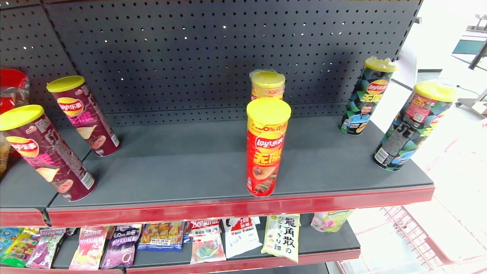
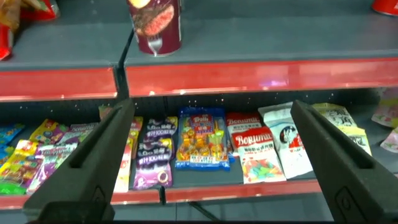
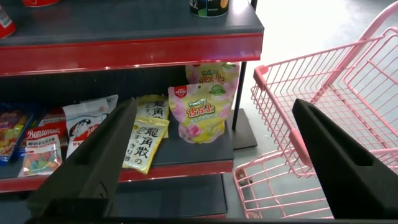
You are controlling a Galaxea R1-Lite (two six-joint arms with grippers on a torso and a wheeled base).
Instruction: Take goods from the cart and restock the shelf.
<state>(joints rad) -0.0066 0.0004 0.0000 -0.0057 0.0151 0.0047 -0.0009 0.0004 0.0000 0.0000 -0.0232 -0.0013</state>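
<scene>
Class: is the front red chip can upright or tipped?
Upright: the red chip can stands on its base on the shelf, yellow lid on top.

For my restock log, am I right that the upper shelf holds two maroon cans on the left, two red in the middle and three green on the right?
Not quite: the head view shows two green cans on the right, not three. The maroon cans and red cans are as stated.

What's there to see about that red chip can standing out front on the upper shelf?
The red can is a tall, cardboard-looking tube with a flat yellow lid. It stands upright near the front edge of the grey shelf, about mid-width, resting on it alone; a matching can stands behind.
</scene>
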